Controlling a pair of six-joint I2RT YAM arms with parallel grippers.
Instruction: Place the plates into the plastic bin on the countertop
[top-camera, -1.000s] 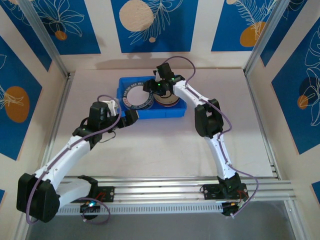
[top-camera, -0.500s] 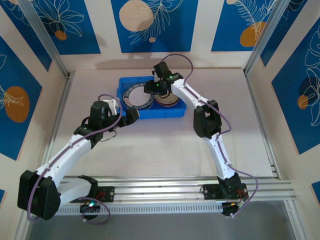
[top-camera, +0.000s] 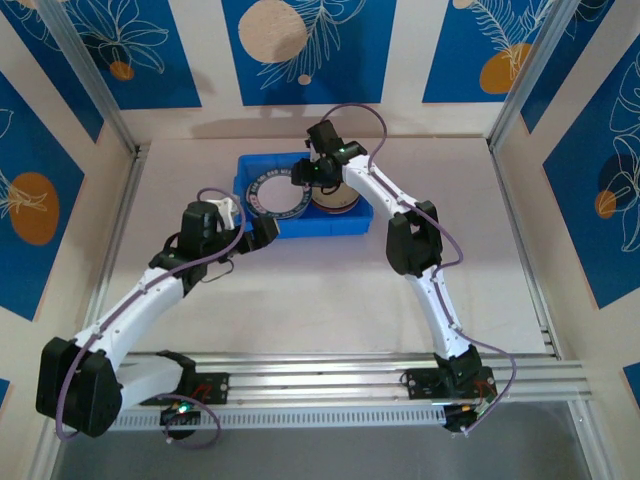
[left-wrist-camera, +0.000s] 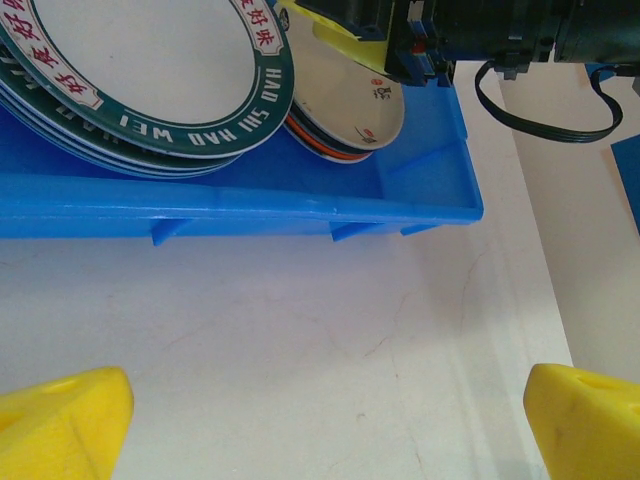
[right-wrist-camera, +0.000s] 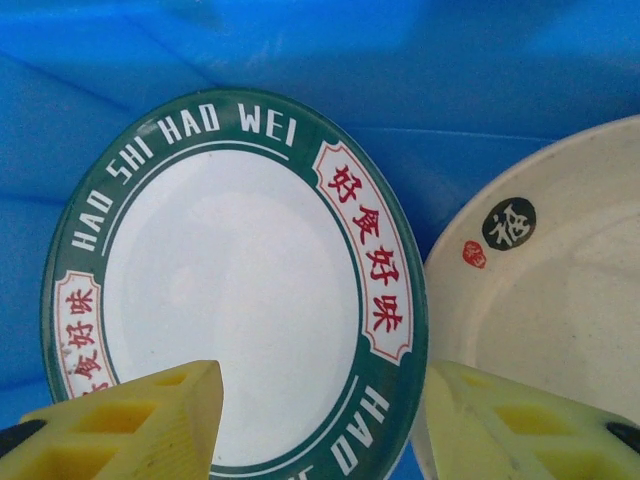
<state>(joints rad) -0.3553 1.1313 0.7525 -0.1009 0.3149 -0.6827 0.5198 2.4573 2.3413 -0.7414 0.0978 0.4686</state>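
Note:
The blue plastic bin (top-camera: 300, 228) sits on the off-white countertop (top-camera: 330, 290). Inside it, a white plate with a dark green lettered rim (top-camera: 272, 195) tops a stack on the left. A cream plate (top-camera: 335, 197) tops a second stack on the right. My right gripper (top-camera: 308, 172) hovers over the bin's far side, open; in the right wrist view its gripper (right-wrist-camera: 325, 420) straddles the green rim (right-wrist-camera: 395, 300) from above, with the cream plate (right-wrist-camera: 560, 300) beside it. My left gripper (top-camera: 266, 230) hangs wide open above the countertop just before the bin's front wall (left-wrist-camera: 250, 200), nothing between its fingers (left-wrist-camera: 60, 425).
Metal rails (top-camera: 115, 250) frame the countertop at left, right and front. The right arm's black wrist (left-wrist-camera: 480, 30) hangs over the bin's right end in the left wrist view. Bare countertop (left-wrist-camera: 330, 330) lies between the left fingers and the bin.
The right gripper has turned a little above the plates. The left arm has hardly moved.

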